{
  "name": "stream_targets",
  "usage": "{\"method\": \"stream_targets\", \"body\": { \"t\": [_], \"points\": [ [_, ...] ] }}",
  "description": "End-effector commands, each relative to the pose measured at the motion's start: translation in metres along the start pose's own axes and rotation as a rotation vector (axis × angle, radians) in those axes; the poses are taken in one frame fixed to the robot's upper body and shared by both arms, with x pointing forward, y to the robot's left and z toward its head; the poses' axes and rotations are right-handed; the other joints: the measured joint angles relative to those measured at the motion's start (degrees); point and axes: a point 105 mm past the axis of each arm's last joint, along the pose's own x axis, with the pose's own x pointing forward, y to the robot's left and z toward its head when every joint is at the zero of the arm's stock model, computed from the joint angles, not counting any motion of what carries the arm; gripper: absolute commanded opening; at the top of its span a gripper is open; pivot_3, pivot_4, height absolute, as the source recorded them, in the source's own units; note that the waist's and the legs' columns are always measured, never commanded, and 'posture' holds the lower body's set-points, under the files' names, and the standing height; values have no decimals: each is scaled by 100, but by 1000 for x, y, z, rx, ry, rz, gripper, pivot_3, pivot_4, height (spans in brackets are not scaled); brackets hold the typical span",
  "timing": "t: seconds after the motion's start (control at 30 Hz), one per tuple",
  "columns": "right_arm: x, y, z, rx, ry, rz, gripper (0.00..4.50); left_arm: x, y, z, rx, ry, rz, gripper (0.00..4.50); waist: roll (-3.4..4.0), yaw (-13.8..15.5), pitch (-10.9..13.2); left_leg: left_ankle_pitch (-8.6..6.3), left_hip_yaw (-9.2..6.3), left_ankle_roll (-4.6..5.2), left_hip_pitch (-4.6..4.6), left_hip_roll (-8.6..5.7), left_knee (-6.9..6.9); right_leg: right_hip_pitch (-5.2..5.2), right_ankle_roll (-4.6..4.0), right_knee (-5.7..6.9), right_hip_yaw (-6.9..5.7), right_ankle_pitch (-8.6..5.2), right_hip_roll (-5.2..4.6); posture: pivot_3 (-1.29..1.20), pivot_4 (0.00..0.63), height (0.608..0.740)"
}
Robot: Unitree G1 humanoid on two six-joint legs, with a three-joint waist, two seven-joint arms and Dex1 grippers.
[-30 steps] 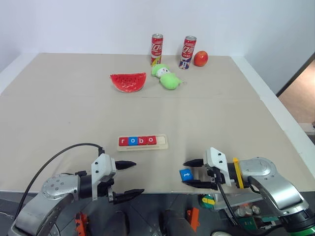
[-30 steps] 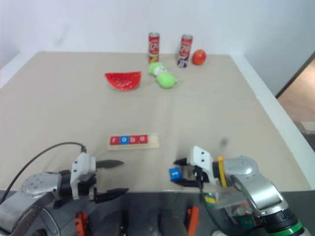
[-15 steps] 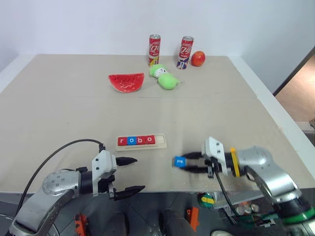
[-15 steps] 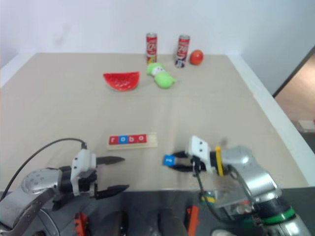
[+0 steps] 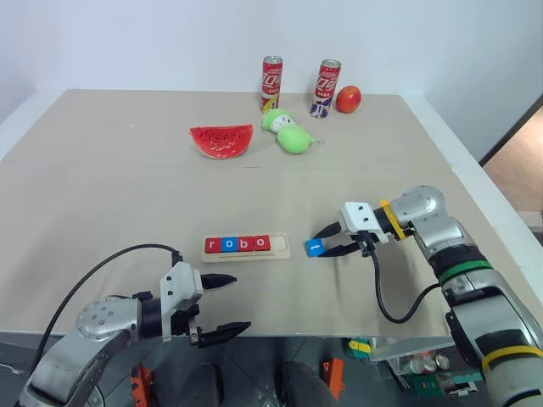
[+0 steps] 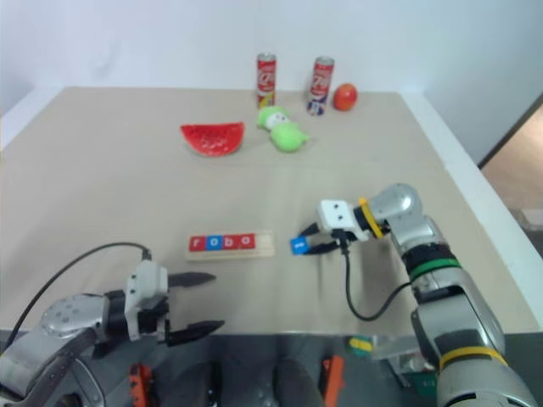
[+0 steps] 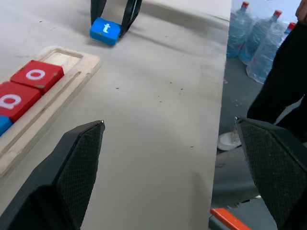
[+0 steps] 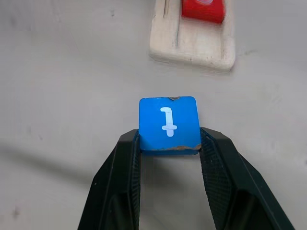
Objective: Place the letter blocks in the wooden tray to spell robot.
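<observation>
Four of five done: r, o, b, o sit in the wooden tray point(image 5: 283, 245); its last slot, at the end nearest the right gripper point(image 5: 327, 243), is bare; judged one placement from finished. The blue t block point(image 5: 315, 248) is pinched between the right jaws, just beside that tray end, above the table point(image 5: 127, 195); left: set t into the slot and release. Left gripper point(image 5: 224, 303) hangs at the near table edge, jaws wide apart, holding nothing. Right wrist view shows the jaws clamping the block's side faces and the letter facing up, small in the head views; left wrist view shows the bare end slot and, off the table edge, water bottles point(image 7: 254, 29) on the floor.
</observation>
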Motion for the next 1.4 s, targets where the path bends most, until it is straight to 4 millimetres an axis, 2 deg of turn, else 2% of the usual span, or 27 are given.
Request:
{"method": "stream_targets", "body": {
  "t": [0.03,0.2,0.27,0.3,0.33,0.37,0.43,0.47,0.5,0.63,0.77,0.87,0.93,0.97,1.2,1.4],
  "points": [
    [-9,-5,3,28,-11,28,1675,-3,-5,8,39,-18,24,4500,0,0,0,-1,-3,0,0,-1,0,1,-1,0,-2,-1,-2,0,150,740],
    [-26,-21,27,176,-186,-143,1675,-6,-9,6,26,-13,37,4500,3,4,2,-1,-2,0,1,-2,3,3,-1,1,-1,1,-4,0,150,740],
    [-27,-13,28,191,-202,-146,1675,-6,-8,6,22,-15,42,4500,10,5,6,-1,-1,0,3,0,5,4,-3,2,-1,5,-4,0,150,740],
    [-24,-4,21,200,-184,-130,1675,-6,-6,7,18,-19,44,4500,14,6,8,0,-1,-1,3,0,6,3,-2,2,-1,8,-4,0,150,740],
    [-22,3,15,199,-164,-113,1993,-5,-6,7,19,-21,38,4500,20,8,12,0,-2,-1,3,1,7,3,-2,3,-1,11,-3,0,150,740],
    [-21,9,11,203,-146,-103,2574,-4,-5,8,20,-22,33,4500,19,19,11,0,-2,-1,3,0,7,4,-1,5,-3,11,-3,0,150,740],
    [-20,14,6,197,-115,-86,2574,-4,-4,7,23,-17,23,4500,19,30,11,0,-13,-1,2,1,7,10,2,5,-9,5,-4,0,150,740],
    [-20,17,5,190,-102,-78,3171,-4,-3,7,25,-14,20,4500,22,22,13,0,-13,-1,1,-7,7,10,3,5,-10,1,-6,0,150,740],
    [-19,18,4,180,-88,-61,3358,-4,-3,7,28,-11,15,4500,27,9,16,0,-6,-1,1,-9,7,7,7,5,-2,3,-7,0,150,740],
    [-18,18,-1,146,-44,-23,3423,-3,-2,5,37,-4,1,4500,27,-17,16,0,10,-1,12,8,10,5,24,5,1,2,4,0,150,740],
    [-25,4,15,190,-129,-112,3423,-5,-4,4,35,-2,12,4500,27,-11,16,1,8,0,14,16,10,6,20,5,0,2,10,0,150,740],
    [-24,8,24,193,-173,-146,3423,-6,-8,2,29,0,15,4500,27,-11,16,1,8,-1,12,15,8,3,19,5,7,2,8,0,150,740],
    [-18,17,26,202,-189,-154,3817,-5,-9,1,22,-5,22,4500,27,-2,15,0,6,-1,10,13,7,6,17,5,5,1,7,0,150,740],
    [-13,20,25,215,-192,-161,4453,-4,-9,1,19,-8,24,4500,27,-1,15,-1,1,-2,8,14,7,6,16,5,2,0,7,0,150,740],
    [7,19,35,304,-245,-244,4453,-5,-8,2,25,-5,24,4500,28,-3,16,0,-6,-3,2,13,15,-1,30,5,0,2,6,0,150,740],
    [10,19,22,364,-210,-314,4453,-6,-8,1,26,-4,26,4500,27,7,16,2,4,-3,4,8,18,1,21,5,-1,-3,6,0,150,740]
  ]
}}
